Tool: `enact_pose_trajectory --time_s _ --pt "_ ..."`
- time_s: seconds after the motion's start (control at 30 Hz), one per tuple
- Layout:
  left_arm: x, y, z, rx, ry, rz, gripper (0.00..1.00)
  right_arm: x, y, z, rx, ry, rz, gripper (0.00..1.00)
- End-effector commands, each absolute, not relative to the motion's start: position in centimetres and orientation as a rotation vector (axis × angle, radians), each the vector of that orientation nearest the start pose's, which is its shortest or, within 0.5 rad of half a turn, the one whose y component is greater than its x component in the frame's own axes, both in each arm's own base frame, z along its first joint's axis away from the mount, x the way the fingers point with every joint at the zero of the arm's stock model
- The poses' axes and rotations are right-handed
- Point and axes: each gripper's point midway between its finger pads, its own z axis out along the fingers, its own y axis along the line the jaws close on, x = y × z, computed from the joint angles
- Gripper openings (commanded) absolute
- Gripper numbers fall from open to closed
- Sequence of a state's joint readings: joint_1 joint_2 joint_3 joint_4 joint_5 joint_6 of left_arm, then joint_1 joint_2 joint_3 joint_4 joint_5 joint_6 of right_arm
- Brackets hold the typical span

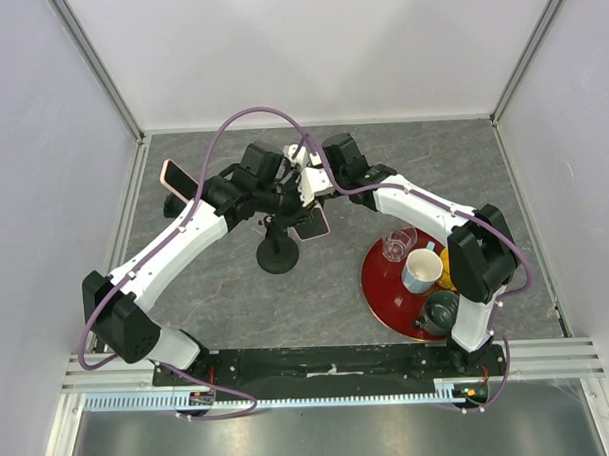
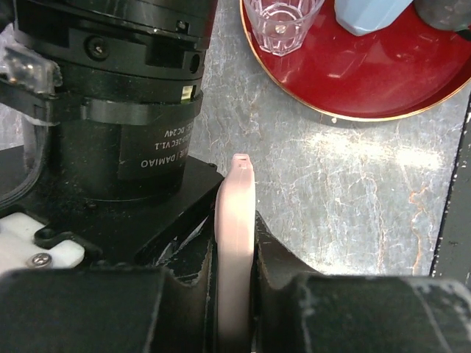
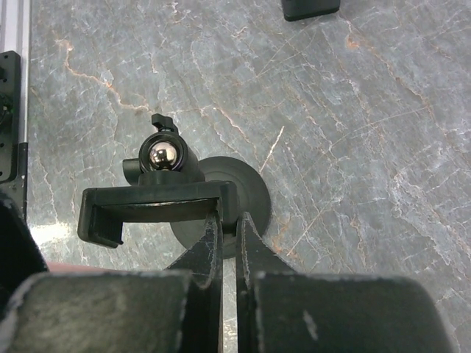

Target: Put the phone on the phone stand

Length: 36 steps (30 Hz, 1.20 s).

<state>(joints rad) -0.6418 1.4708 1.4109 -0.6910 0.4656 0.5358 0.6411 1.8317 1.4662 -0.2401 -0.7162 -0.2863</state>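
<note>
On the grey bench [image 1: 217,291], the phone stand [image 1: 277,251] is standing at the top view's centre, the right tool [image 3: 229,232] is sitting fully closed against its cradle [image 3: 158,202], and the left tool [image 2: 235,243] is clamping the pink phone [image 2: 238,198] by its flat faces beside the stand's top, probably a stiff, light, slippery slab.

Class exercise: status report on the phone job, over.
Left hand shut on pink phone. Right hand pinching cradle of phone stand. Phone not yet seated. Red tray off to the side.
</note>
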Motion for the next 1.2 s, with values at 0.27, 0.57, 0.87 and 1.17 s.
enact_pose_trajectory --time_s 0.27,0.57,0.87,1.17 --pt "34.1 -27.0 27.4 1.408 1.533 -0.227 0.02 28.3 38.5 16.9 -1.521 1.691 1.030 0.00" --pt "33.8 -25.9 26.1 1.464 1.590 -0.237 0.02 27.2 37.5 16.2 -1.635 1.657 1.026 0.00" --pt "32.4 -24.3 25.8 1.441 1.644 -0.223 0.02 28.3 37.0 15.9 -1.589 1.693 0.988 0.00" --pt "30.4 -22.5 27.2 1.381 1.626 -0.203 0.02 29.3 36.5 16.8 -1.519 1.661 1.046 0.00"
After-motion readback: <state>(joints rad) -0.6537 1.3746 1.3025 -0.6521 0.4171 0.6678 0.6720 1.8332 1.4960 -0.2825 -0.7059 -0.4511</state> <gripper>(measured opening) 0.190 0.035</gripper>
